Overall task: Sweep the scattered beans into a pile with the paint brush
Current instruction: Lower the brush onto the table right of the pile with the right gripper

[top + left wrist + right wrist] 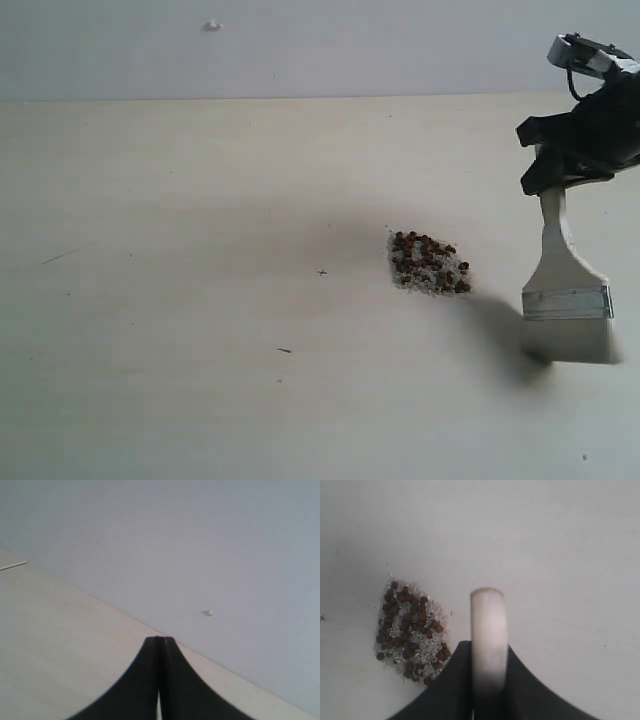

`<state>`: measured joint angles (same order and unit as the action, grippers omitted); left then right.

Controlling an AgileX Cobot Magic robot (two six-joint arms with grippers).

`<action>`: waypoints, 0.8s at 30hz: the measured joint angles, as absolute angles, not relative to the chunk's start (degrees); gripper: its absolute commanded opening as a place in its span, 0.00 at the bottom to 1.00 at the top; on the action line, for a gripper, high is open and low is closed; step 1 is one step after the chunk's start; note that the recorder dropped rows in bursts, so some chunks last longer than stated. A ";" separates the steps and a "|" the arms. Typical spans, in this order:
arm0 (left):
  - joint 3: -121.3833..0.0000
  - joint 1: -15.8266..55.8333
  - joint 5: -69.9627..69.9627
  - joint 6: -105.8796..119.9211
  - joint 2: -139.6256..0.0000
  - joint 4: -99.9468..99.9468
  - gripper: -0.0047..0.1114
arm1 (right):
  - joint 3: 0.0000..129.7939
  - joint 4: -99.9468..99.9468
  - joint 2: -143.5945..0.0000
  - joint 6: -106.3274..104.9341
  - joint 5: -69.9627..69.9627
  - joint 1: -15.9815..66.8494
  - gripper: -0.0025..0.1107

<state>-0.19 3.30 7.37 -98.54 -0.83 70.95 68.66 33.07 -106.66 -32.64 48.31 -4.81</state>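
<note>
Right gripper [553, 186]: the black jaws are clamped on the upper handle of the paint brush [566, 290]. In the right wrist view the two dark fingers [445, 690] flank the pale, smooth, rounded handle [489, 630], with the gripper [490, 685] closed tight against it on both sides.

Paint brush: held upright, bristles down. The cream handle widens toward a flat band of silver metal ferrule. Below it is a wide, rectangular block of whitish bristles. The brush's shadow on the table [200, 300] meets the lower edge of the bristles.

Beans [428, 263]: gathered in one compact, roughly diamond-shaped patch near the brush, on its left in the exterior view and apart from the bristles. The patch consists of small round reddish-brown pellets mixed with fine, grainy white crumbs [412, 630].

Left gripper [160, 680]: the black jaws are pressed together with nothing between them, above bare table.

Surface: matte, pale cream table with a few faint dark specks. Behind it is a plain grey-white wall [300, 50].
</note>
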 measured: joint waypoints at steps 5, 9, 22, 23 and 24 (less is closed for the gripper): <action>-0.19 3.30 7.37 -98.54 -0.83 70.95 0.04 | 68.66 34.63 -108.91 -32.64 45.25 -4.81 0.02; -0.19 3.30 7.37 -98.54 -0.83 70.95 0.04 | 68.66 34.71 -110.37 -32.64 41.70 -4.81 0.02; -0.19 3.30 7.37 -98.54 -0.83 70.95 0.04 | 68.66 34.60 -115.50 -32.54 33.40 -4.81 0.17; -0.19 3.30 7.37 -98.54 -0.83 70.95 0.04 | 68.66 34.49 -115.90 -32.54 33.24 -4.81 0.19; -0.19 3.30 7.37 -98.54 -0.83 70.95 0.04 | 68.66 34.49 -116.36 -32.54 32.93 -4.81 0.20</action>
